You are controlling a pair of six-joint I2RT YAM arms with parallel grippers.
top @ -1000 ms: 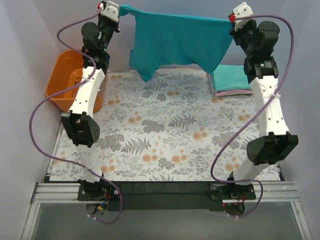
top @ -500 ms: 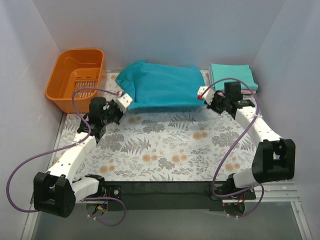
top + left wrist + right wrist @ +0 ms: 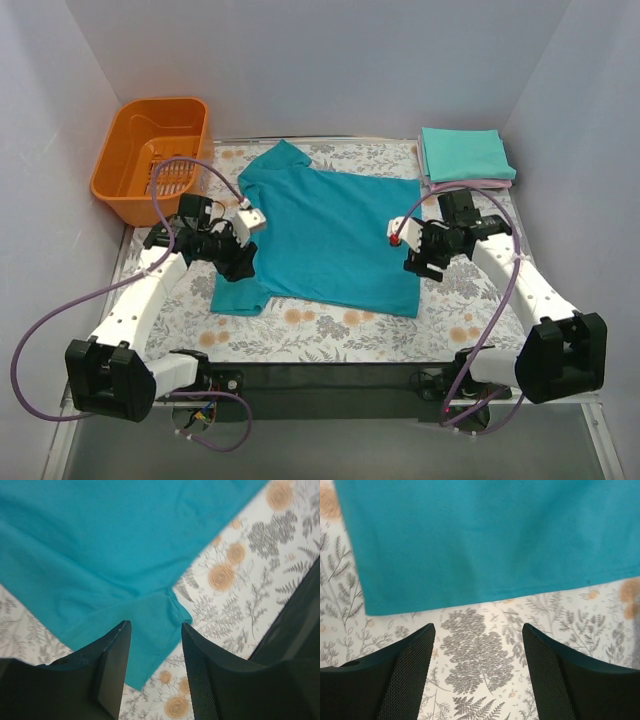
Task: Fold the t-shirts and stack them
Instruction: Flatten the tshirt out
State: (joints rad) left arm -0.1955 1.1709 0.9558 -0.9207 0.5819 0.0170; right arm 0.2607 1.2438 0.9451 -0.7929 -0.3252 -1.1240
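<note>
A deep teal-blue t-shirt lies spread flat on the flowered table, one sleeve near the left arm. My left gripper hovers open over that sleeve, nothing pinched between its fingers. At the shirt's right edge my right gripper stands open above bare tablecloth, just off the hem. A folded mint-teal t-shirt rests on a folded pink t-shirt at the back right corner.
An orange plastic basket stands at the back left. The flowered tablecloth shows along the front, with a black strip at the near edge. White walls close in the left, back and right sides.
The arms came down from high up, bringing the hanging teal-blue shirt forward and laying it flat. Both grippers have opened and let go of it.
</note>
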